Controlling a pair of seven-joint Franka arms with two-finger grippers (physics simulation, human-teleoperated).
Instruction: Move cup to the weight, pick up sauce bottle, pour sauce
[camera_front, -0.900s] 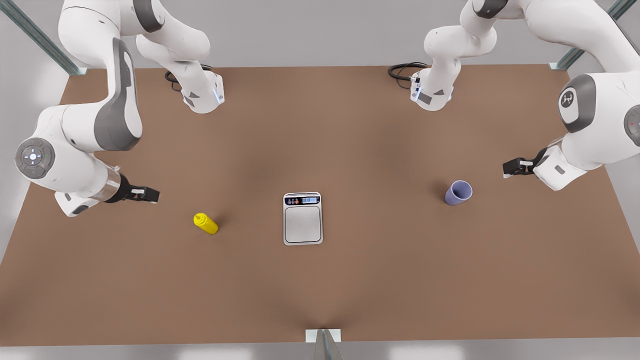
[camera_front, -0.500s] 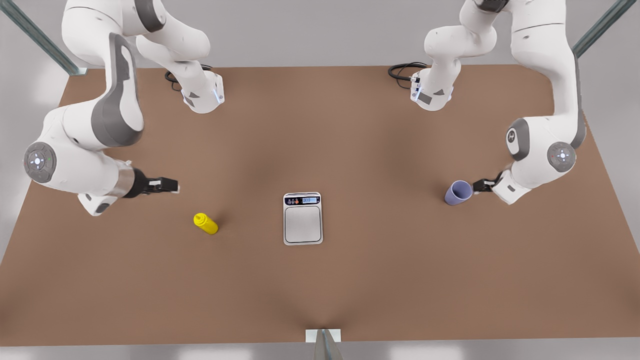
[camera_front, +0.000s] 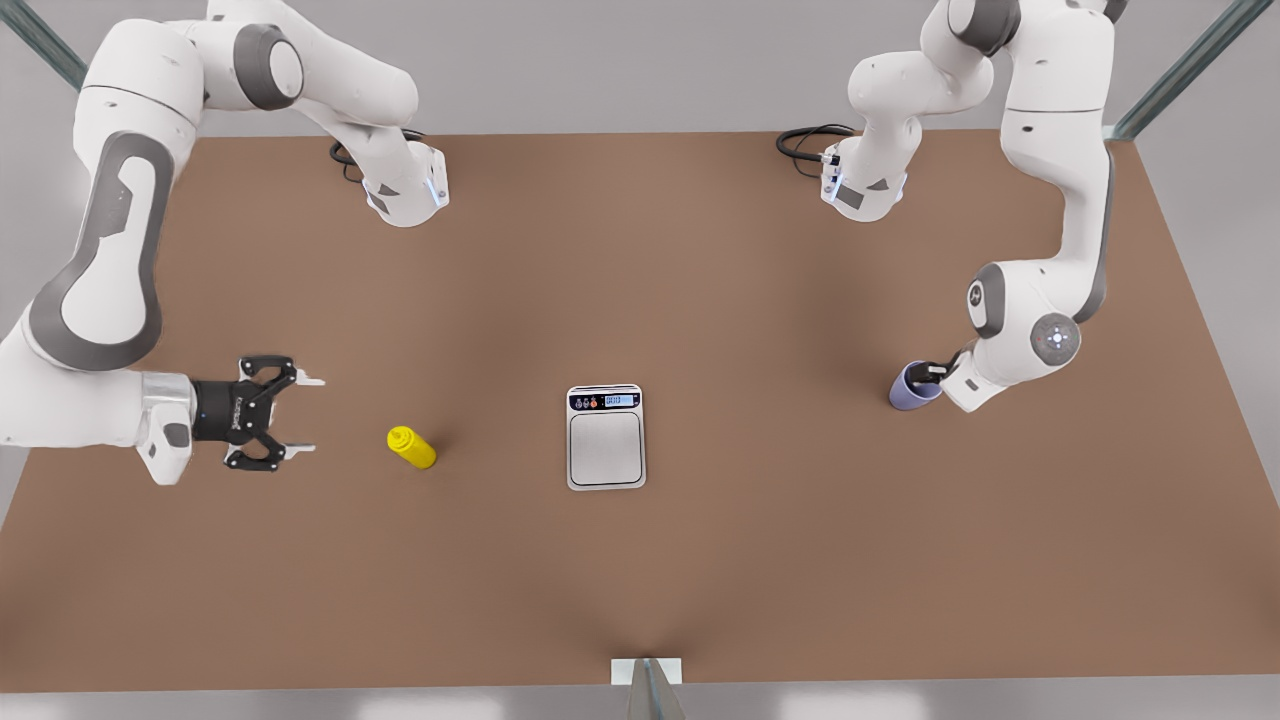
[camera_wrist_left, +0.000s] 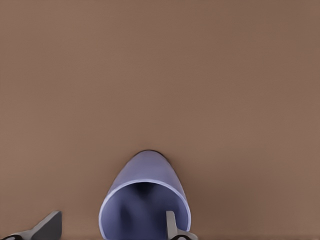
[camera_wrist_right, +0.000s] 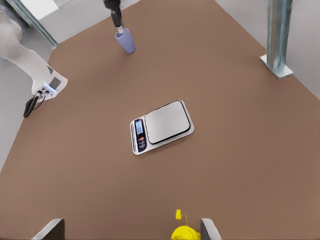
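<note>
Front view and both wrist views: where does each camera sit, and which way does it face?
Front view: high over the table, looking down; both arms show, the left claw at the cup, the right claw open beside the sauce bottle.
Left wrist view: on the left arm, low, facing the cup's mouth; its fingers show.
Right wrist view: on the right arm, facing over the sauce bottle toward the weight; its fingers show.
Shared: all three show the cup.

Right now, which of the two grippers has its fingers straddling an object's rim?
The left gripper, at the front view's right: one finger is inside the cup, one outside. The right gripper is open, short of the sauce bottle.
</note>
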